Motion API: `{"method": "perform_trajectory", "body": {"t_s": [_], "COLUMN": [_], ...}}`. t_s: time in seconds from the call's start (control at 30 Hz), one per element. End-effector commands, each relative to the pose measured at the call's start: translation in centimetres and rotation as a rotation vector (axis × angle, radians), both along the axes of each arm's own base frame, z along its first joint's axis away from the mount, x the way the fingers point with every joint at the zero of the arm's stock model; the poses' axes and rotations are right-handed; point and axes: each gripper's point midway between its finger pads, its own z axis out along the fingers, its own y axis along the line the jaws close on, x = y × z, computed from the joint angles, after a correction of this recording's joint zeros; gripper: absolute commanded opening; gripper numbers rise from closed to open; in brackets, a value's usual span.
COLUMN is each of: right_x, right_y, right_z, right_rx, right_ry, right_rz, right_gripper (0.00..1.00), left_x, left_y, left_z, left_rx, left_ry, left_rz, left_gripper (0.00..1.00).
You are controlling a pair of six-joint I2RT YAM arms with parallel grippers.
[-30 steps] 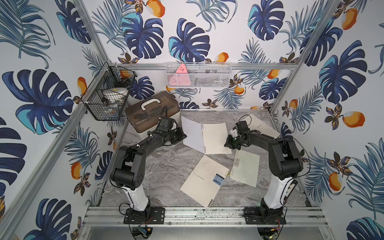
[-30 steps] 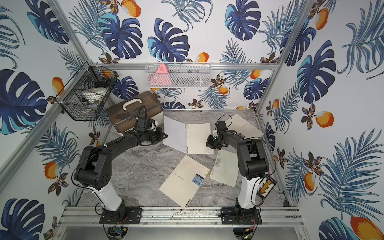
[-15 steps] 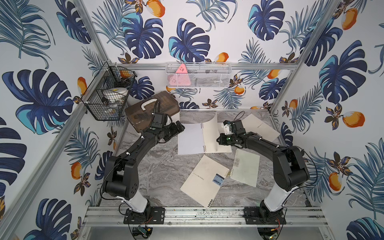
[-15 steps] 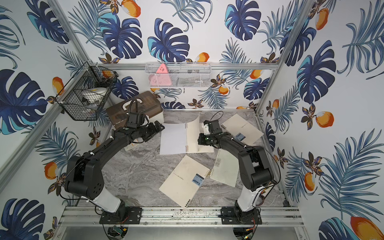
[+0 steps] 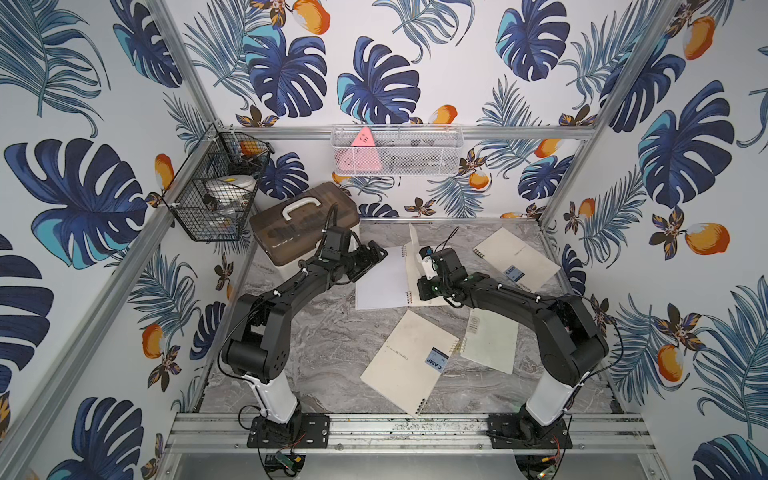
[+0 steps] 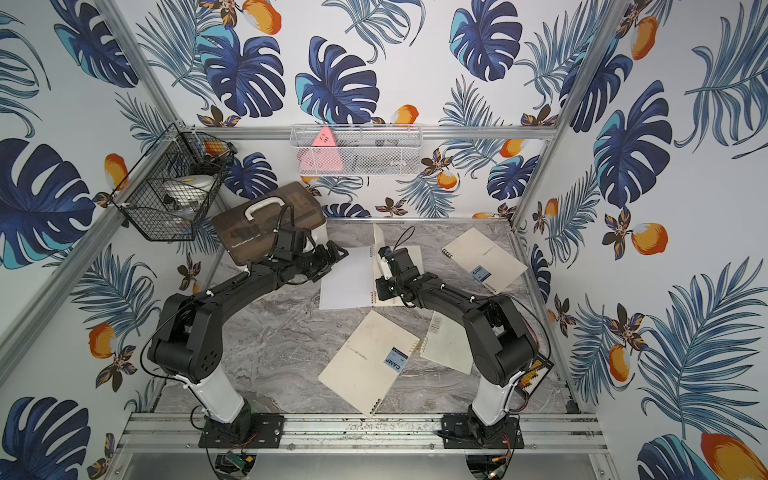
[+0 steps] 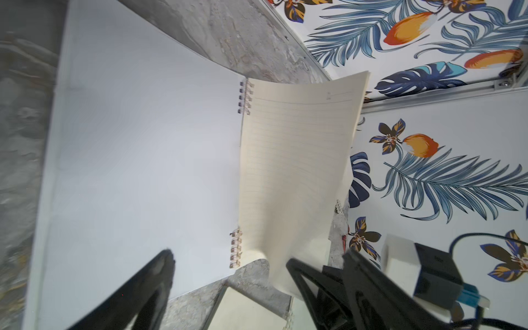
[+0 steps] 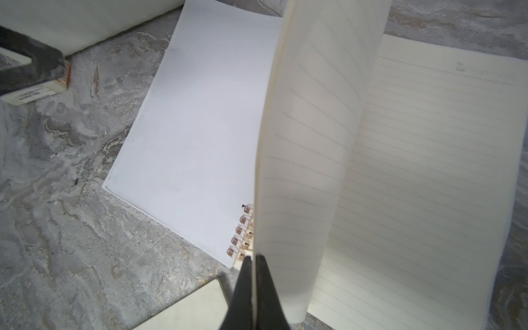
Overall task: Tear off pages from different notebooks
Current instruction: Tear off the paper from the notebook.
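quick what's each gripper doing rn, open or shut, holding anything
Left gripper: open, holding nothing, over the open notebook.
Right gripper: shut on a lined page standing up from that notebook.

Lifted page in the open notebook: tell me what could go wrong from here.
1. The right gripper pinches the page by its outer edge near one corner, so a pull may rip it crookedly.
2. The left gripper is open and holds nothing; the open notebook may get dragged along.
3. If it slides, it could shove the closed notebook lying just beside it.
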Motion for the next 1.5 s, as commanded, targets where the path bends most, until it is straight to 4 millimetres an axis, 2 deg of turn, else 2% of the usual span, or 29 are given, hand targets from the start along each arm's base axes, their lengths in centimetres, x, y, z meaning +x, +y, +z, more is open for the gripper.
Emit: {"method": "perform_trajectory", "body": {"t_s": [0.0,0.27,0.47,0.8,0.93,1.1,1.2,1.27,1.43,1.47], "right_x": [0.4,-0.1,-0.3,-0.4,-0.6,-0.6,-0.7,-0.8,-1.0,-1.0], "right_y": [0.0,-0.1,0.0,-0.1,0.0,-0.1,-0.1,0.0,0.0,0.0], "right_z": [0.0,-0.2,-0.1,0.0,0.1,0.2,0.2,0.3,1.0,0.8], "right_rx": [-0.004,0.009,0.019,0.026,0.032,0.033,0.032,0.037,0.051,0.046], "right_ry": [-0.042,-0.05,-0.054,-0.057,-0.062,-0.064,-0.061,-0.055,-0.061,-0.058], "right_rz": [0.004,0.015,0.016,0.018,0.022,0.019,0.018,0.021,0.028,0.03], "right_gripper": [0.0,0.0,0.0,0.0,0.0,0.0,0.0,0.0,0.0,0.0], "left_x": [1.1,2.7,3.4,4.6,5.0,5.4,5.4,5.4,5.5,5.5], "left_y": [-2.6,-6.2,-7.0,-7.8,-8.0,-8.3,-8.3,-8.3,-8.5,-8.7], "left_z": [1.6,1.2,0.2,0.2,-0.5,-1.5,-1.9,-2.0,-2.3,-2.4], "left_rx": [-0.047,-0.115,-0.121,-0.154,-0.127,-0.138,-0.145,-0.155,-0.161,-0.159], "left_ry": [-0.079,-0.12,-0.114,-0.133,-0.122,-0.107,-0.102,-0.103,-0.099,-0.097], "left_rz": [-0.047,-0.108,-0.103,-0.096,-0.091,-0.09,-0.087,-0.085,-0.094,-0.097], "left_gripper": [0.91,0.79,0.65,0.68,0.68,0.44,0.35,0.23,0.18,0.14]}}
